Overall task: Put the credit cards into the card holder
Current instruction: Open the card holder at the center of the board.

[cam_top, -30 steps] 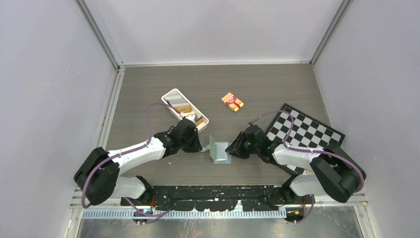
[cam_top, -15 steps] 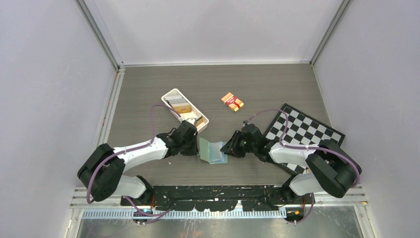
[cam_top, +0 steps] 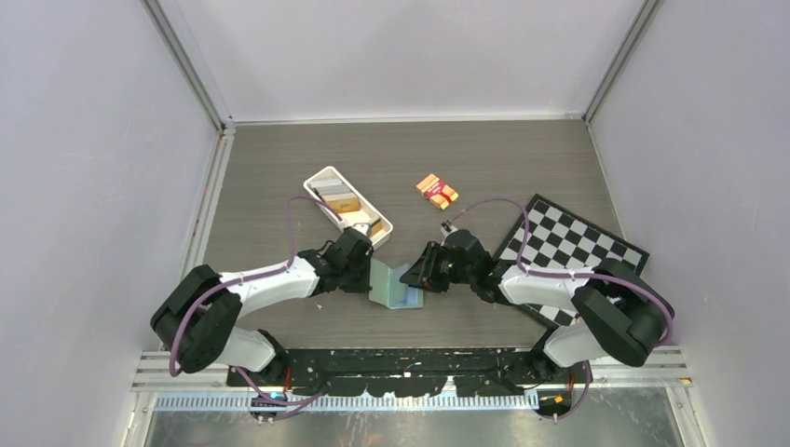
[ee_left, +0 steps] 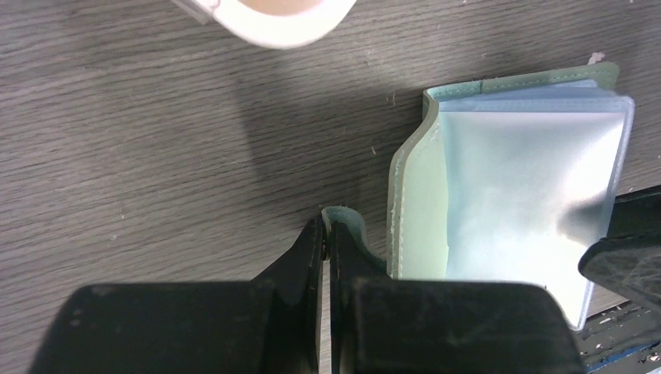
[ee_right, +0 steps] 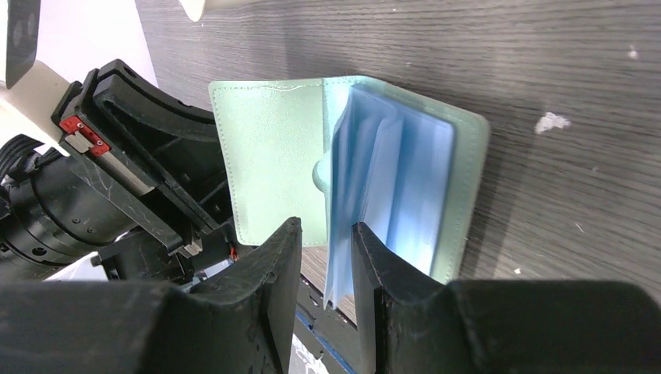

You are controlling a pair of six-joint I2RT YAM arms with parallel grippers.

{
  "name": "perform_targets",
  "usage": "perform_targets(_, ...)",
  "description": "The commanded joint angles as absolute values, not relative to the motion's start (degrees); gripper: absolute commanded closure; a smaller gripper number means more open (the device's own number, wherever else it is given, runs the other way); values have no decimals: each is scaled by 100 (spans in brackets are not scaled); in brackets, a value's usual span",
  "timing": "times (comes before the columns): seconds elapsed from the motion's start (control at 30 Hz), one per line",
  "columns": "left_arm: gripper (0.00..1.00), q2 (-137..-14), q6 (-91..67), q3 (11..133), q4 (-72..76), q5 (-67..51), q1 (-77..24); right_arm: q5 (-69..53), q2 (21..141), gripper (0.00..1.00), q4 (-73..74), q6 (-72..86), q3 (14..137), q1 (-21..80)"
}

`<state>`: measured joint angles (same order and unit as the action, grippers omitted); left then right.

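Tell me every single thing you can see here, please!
card holder: one, sage-green with blue-grey pockets, open on the table between the pincers
credit cards: several, gold-tan, grey, dark, in the tray
tray: one, white, beyond the left arm
packet: one, orange-red, back middle
chessboard: one, black-and-white, right side
table: one, grey wood
left pincer: black, shut on the holder's clasp tab
right pincer: black, open, straddling the blue pockets

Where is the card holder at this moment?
In the top view the card holder lies open at the near middle of the table, between the left gripper, which pinches its clasp tab, and the right gripper.
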<state>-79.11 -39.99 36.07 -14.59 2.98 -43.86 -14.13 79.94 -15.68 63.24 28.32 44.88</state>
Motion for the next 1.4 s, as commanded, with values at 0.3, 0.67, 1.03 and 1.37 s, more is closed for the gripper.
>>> perform_targets(0.3,100,-8135,-3801,3513,-1392,534,-4374,-1524,8682,62,-2243,6255,3364,4809)
perform_targets(0.67,85,-7727,-3630,3421,-1749,861,-4369,-1100,9118,49,-1856,6169,3761,4912)
perform_targets(1.03,62,-6525,-3750,3214,-2542,1118,-4373,-1037,9357,48,-1655,6128,4067,4922)
perform_targets(1.37,55,-5850,-3604,3663,-2860,488,-4368,-441,8804,85,-89,5641,4395,4912)
